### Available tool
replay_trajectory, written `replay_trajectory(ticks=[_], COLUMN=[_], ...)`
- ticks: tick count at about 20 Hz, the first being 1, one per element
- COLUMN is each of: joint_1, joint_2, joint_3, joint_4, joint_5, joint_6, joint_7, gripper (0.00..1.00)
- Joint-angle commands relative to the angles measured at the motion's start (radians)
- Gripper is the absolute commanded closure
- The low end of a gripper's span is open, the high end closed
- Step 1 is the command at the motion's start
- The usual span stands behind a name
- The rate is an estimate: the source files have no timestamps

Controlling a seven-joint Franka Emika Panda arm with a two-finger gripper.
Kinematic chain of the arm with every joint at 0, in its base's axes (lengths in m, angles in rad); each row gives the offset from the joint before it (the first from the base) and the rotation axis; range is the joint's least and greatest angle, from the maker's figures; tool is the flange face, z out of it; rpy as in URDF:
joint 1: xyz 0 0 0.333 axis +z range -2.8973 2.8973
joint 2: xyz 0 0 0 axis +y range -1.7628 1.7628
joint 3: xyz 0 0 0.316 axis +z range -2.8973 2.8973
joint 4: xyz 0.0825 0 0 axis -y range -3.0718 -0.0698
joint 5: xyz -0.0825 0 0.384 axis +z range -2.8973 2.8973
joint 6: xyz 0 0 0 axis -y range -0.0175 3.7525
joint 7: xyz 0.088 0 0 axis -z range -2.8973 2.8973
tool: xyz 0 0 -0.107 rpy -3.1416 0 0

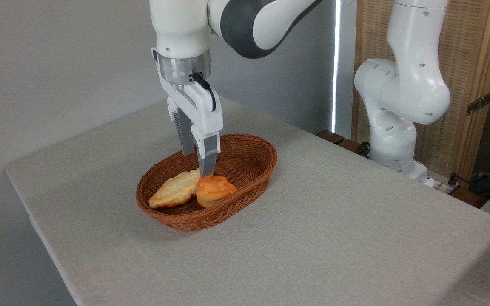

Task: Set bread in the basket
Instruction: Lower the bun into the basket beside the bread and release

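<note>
Oval basket (pixel 245 178) of reddish-brown woven wicker, shallow, upright on grey tabletop, long axis running lower left to upper right. Holds two pastries, both at lower-left end, upper-right end bare. Round bun (pixel 214 190): orange-golden, swirled top, seated near basket's middle, against near wall. Elongated braided pastry (pixel 176 188): paler yellow, leaf-shaped, scored surface, lying flat, pointed tip toward left rim. Touching side by side, the paler one to the left. Both fully inside rim. No visible damage to either item or to weave.
</note>
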Motion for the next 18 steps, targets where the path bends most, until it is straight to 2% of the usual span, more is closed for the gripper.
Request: replay_trajectory(ticks=[1, 5, 9, 13, 18], joint_1=[0.008, 0.008, 0.011, 0.034, 0.034], joint_2=[0.0, 0.0, 0.0, 0.0, 0.0], joint_3=[0.005, 0.007, 0.011, 0.048, 0.073], joint_4=[0.031, 0.031, 0.042, 0.091, 0.107], joint_5=[0.045, 0.053, 0.108, 0.108, 0.098], joint_6=[-0.016, -0.018, -0.016, -0.018, -0.018], joint_7=[-0.016, -0.051, -0.087, -0.082, -0.084], gripper=[0.0, 0.0, 0.0, 0.0, 0.0])
